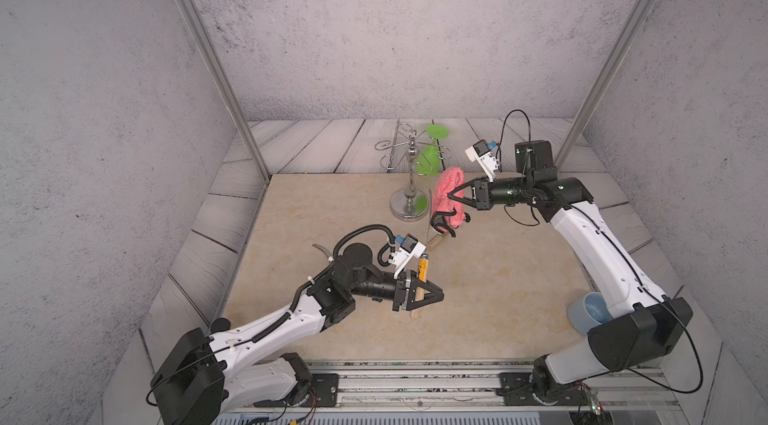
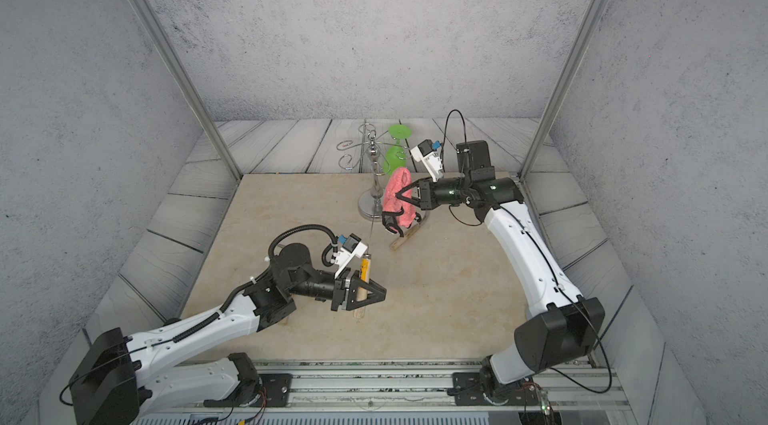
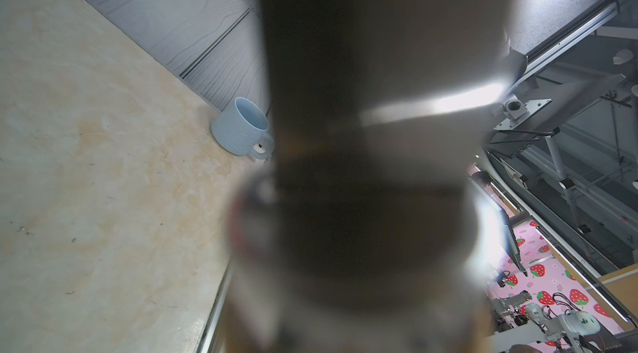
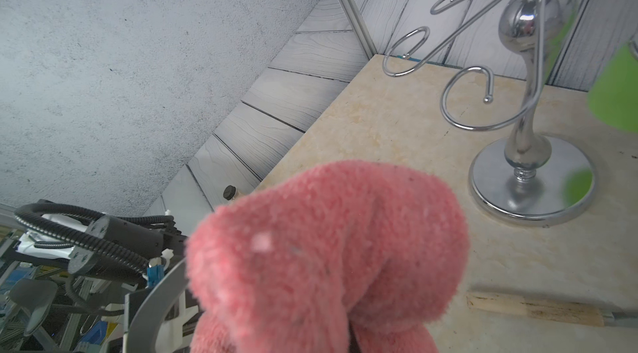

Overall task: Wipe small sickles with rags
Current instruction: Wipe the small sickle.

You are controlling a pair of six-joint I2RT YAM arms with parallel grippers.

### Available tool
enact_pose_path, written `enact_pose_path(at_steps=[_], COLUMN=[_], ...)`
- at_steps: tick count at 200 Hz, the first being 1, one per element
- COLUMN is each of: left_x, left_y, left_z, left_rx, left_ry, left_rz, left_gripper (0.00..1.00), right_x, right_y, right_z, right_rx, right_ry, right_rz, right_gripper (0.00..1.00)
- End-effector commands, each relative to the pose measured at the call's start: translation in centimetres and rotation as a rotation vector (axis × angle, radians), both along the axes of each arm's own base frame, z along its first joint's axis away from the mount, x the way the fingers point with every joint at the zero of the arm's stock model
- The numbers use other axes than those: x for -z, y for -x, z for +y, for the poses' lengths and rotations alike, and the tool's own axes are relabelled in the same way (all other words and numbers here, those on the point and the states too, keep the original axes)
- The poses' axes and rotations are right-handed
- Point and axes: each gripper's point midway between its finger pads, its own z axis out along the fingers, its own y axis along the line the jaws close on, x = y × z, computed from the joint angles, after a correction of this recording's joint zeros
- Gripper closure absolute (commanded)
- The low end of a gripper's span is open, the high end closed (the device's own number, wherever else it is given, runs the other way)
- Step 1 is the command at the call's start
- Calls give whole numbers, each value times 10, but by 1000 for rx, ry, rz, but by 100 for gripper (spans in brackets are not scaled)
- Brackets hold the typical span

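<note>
The left hand (image 1: 434, 297) was clamped on the pale wooden handle of one small sickle (image 1: 422, 273) near the centre of the tabletop (image 1: 498, 277), its thin blade running out toward 12 o'clock. The right hand (image 1: 451, 195) was pinched shut on the pink rag (image 1: 444, 181), held off the tabletop at about 1 o'clock, just beside the chrome stand (image 1: 409, 194). The rag's black strap (image 1: 440, 223) dangled beside the blade. A second sickle (image 1: 437, 241) lay flat beneath the rag.

The sickle looked light and rigid, though its slim blade was probably sharp and a little springy. The handle therefore seemed the sound place to hold, behind the label band. The rag was soft and floppy. A pinch at mid-fold seemed right, leaving loose terry to wrap the blade's flat and draw away from the edge.
</note>
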Motion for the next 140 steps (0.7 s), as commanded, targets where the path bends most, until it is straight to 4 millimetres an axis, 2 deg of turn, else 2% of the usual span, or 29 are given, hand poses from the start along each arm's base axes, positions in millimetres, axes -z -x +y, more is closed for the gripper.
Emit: enact_pose_path(at_steps=[1, 58, 140], left_x=[-5, -8, -6], left_y=[5, 11, -2], left_z=[-5, -18, -33], left_rx=[25, 73, 63], left_ry=[30, 50, 28], left_rz=[-20, -20, -37], left_gripper=[100, 100, 100], right_x=[-6, -8, -14], right_y=[2, 10, 41], right_z=[5, 8, 8], right_rx=[-62, -112, -156], right_ry=[-23, -47, -96], right_rz=[-23, -32, -48], right_gripper=[91, 90, 90])
